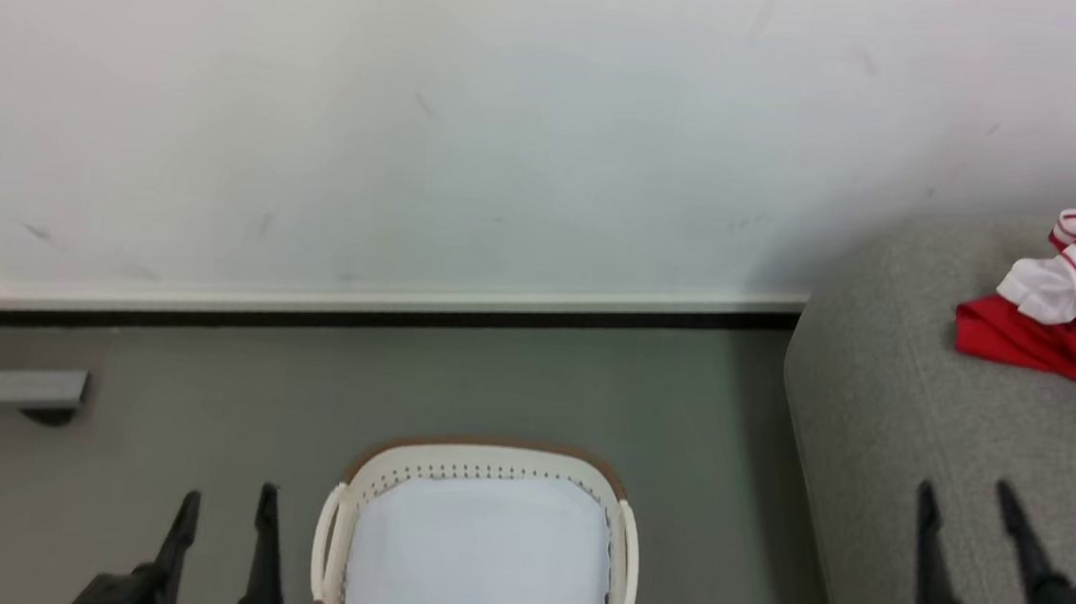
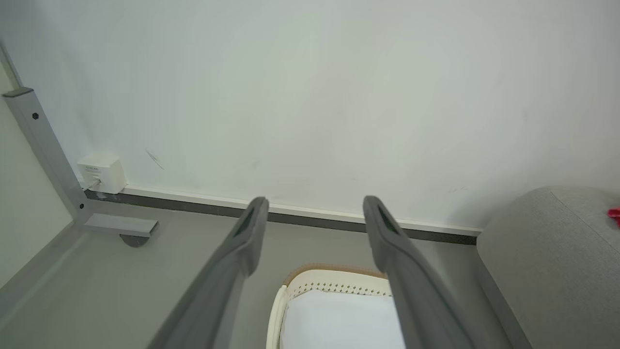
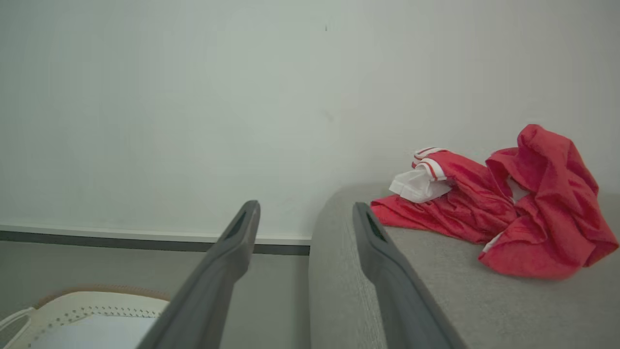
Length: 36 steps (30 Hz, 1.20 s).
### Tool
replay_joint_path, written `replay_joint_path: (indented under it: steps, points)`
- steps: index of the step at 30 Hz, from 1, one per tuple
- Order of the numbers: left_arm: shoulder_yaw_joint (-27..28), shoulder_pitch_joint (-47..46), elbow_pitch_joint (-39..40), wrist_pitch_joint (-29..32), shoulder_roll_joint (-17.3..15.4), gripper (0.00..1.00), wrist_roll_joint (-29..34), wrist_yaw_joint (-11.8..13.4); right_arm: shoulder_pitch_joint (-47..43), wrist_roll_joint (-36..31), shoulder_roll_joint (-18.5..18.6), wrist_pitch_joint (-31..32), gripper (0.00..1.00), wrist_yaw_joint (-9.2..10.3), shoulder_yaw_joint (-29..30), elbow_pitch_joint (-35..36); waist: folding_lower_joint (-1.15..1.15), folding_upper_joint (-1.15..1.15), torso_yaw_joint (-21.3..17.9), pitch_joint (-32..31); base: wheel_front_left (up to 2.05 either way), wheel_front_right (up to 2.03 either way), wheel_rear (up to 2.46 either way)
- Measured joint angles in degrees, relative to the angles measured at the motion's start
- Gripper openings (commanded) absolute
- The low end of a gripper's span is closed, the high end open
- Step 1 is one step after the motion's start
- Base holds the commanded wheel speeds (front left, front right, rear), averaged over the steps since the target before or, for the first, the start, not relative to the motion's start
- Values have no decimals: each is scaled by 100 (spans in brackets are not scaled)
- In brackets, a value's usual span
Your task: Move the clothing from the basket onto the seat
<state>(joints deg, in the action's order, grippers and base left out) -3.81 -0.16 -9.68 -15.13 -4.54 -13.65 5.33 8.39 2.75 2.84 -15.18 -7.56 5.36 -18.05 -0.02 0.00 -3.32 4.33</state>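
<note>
Head view: pale wall [image 1: 516, 99] fills the ground ahead of both my grippers, with grey floor [image 1: 589, 383] below it, beyond my fingertips. The seat [image 1: 922, 419], grey woven fabric with a rounded edge, lies under and beyond my right gripper [image 1: 964, 486]. Right wrist view: that gripper's two fingers straddle the line of the seat's edge. The basket [image 1: 488, 452] stands on the floor between my two grippers, just to the right of my left gripper [image 1: 230, 492], its pale bottom showing. The clothing [image 1: 1075, 315] lies in a crumpled red heap on the seat, ahead and to the right of my right gripper and well apart from it; one piece shows white with striped trim, the other plain red. Both grippers: fingers spread, nothing between them. Left wrist view: a small white box [image 2: 101, 173] on the wall at the skirting, far left of my left fingers, beside a grey metal foot [image 2: 116, 224].
</note>
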Motion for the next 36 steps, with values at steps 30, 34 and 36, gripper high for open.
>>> replay_joint_path:
  steps: [30, 34, 36]
  points:
    - [380, 464, -189, 0, 175, 100, 130, -489, -372, 479, -4, 0, 100, 0, -748, -410, 2, 0, -125, -405, 0, 0, 0]
    - [383, 414, -229, 0, 175, 100, 129, -532, -365, 479, -4, 0, 100, 0, -743, -410, 2, 0, -137, -390, 0, 0, 0]
    - [385, 410, -250, 0, 175, 100, 129, -535, -359, 479, -4, 0, 100, 0, -738, -410, 2, 0, -146, -384, 0, 0, 0]
